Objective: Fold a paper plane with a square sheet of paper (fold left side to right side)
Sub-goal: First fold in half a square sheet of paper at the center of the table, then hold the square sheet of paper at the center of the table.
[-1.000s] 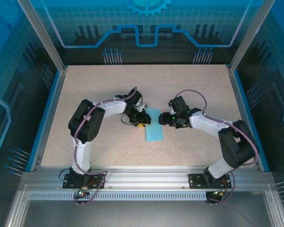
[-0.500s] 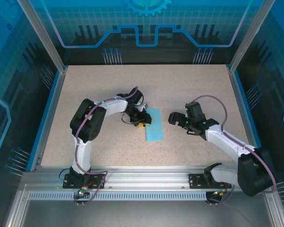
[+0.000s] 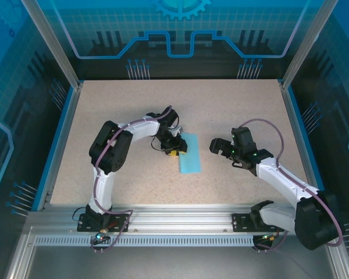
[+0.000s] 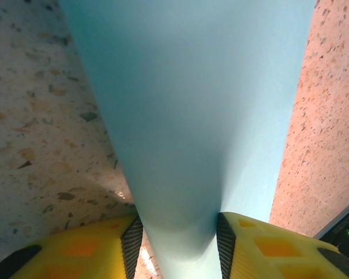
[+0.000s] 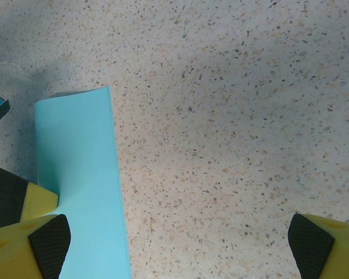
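Observation:
The square sheet of paper (image 3: 189, 154) lies near the table's middle as a narrow light-blue strip, folded in half. My left gripper (image 3: 174, 152) sits at the strip's left long edge. In the left wrist view the rounded fold of the paper (image 4: 186, 104) bulges up between the yellow fingers, and both black pads (image 4: 132, 244) press against it. My right gripper (image 3: 216, 145) hovers to the right of the strip, apart from it. Its fingers are spread wide over bare tabletop (image 5: 221, 145), with the paper's right edge (image 5: 81, 174) just inside the left finger.
The speckled beige table (image 3: 232, 110) has a blue raised rim on its left and right sides. An aluminium rail (image 3: 180, 218) with both arm bases runs along the near edge. Open tabletop lies behind and to the right of the strip.
My right gripper has pulled back to the right, off the paper, and its jaws have spread wide. The left gripper and the paper have stayed in place.

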You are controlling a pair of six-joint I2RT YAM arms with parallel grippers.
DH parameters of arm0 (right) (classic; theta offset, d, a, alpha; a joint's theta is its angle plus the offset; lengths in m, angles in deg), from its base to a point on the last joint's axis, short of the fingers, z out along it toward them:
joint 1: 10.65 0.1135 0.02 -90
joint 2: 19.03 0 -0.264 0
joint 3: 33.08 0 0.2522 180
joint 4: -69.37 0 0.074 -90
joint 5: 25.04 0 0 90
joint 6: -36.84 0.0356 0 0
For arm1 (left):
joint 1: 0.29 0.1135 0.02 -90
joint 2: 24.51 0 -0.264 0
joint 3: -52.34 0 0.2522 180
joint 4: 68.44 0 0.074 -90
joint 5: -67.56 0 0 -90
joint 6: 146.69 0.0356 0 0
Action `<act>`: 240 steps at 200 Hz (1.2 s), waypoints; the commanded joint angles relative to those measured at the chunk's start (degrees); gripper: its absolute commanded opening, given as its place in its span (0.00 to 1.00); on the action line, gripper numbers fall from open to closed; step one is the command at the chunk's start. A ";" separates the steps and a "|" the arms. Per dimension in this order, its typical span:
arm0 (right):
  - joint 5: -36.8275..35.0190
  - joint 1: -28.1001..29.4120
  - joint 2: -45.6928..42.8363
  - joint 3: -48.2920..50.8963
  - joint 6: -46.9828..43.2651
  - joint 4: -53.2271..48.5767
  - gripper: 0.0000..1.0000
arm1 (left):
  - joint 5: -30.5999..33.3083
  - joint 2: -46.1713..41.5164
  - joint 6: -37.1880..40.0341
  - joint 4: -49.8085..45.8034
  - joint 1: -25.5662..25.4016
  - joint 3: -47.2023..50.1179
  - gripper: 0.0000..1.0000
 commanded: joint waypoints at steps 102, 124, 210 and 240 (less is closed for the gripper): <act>0.55 -0.85 -1.20 0.62 0.46 -1.75 1.00 | 2.60 5.40 0.36 0.00 -2.28 -0.32 0.43; 0.86 -0.92 -0.93 0.59 0.54 -1.67 1.00 | 2.60 5.40 0.35 0.03 -2.35 -0.25 0.43; 5.01 -0.67 2.49 0.24 1.13 0.24 1.00 | 2.45 5.66 0.01 0.00 -2.32 -0.25 0.43; 6.92 -0.07 4.35 -0.15 1.11 1.36 0.99 | 2.39 5.75 -0.01 -0.03 -2.33 -0.37 0.43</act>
